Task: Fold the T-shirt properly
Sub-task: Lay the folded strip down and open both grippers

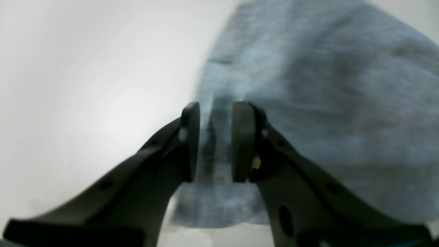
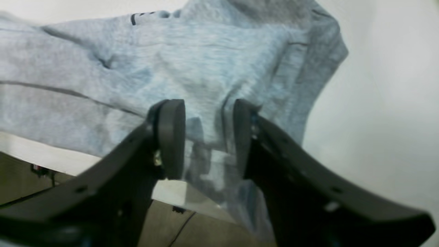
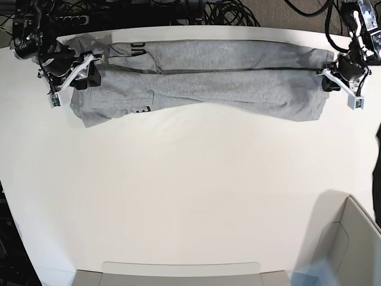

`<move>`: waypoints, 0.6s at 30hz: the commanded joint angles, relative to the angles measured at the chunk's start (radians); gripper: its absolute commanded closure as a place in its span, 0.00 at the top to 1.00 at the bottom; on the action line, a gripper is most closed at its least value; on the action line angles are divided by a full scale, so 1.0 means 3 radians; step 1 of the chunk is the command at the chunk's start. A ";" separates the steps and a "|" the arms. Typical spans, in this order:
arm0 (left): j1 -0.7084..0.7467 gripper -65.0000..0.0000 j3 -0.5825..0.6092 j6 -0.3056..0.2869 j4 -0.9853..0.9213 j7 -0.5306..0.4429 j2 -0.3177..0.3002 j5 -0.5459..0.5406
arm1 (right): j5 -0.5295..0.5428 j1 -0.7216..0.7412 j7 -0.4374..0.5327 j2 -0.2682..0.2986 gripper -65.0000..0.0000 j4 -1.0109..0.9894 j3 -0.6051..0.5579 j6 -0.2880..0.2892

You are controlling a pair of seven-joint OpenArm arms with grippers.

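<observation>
Here, nearest the base camera, a pale box edge (image 3: 348, 238) and a flat grey panel (image 3: 178, 271) sit at the lower rim of the white worktop (image 3: 190, 196), and a broad bare stretch of that surface lies between them and everything else. Farther back, along the far edge of the worktop, the T-shirt (image 3: 226, 80) lies stretched out in a long band running side to side, folded over on itself lengthwise, with a dark crease line running along it and a scrap of black lettering (image 3: 141, 109) peeping out near its lower edge on the base view's left. At the base view's right end of the band stands the left end effector (image 3: 328, 80), just at the cloth's edge; in its wrist view the left end effector (image 1: 215, 142) has its two dark pads apart, with blurred grey fabric showing in the gap and not pinched by either pad. At the opposite end stands the right end effector (image 3: 89, 72), over the bunched sleeve end of the shirt; its wrist view shows the right end effector (image 2: 209, 139) with pads likewise spread, a fold of the T-shirt (image 2: 171, 68) lying loose between them and draping over the worktop's edge. Beyond the worktop, at the very back, black cables (image 3: 226, 11) are tangled on the floor.
</observation>
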 commanded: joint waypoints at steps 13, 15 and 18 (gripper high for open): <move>-0.0032 0.26 -0.0136 0.0024 0.0030 -0.0075 -0.0082 -0.0040 | 0.0027 -0.0297 0.0045 -0.0114 0.38 0.0051 0.0035 0.0015; -0.0037 0.27 -0.0131 0.0024 0.0030 -0.0075 -0.0088 -0.0040 | 0.0027 -0.0287 0.0045 -0.0109 0.38 0.0051 0.0035 0.0015; -0.0063 0.27 -0.0013 0.0024 -0.0021 -0.0075 -0.0205 -0.0040 | 0.0027 -0.0266 0.0045 -0.0109 0.38 0.0051 0.0035 0.0015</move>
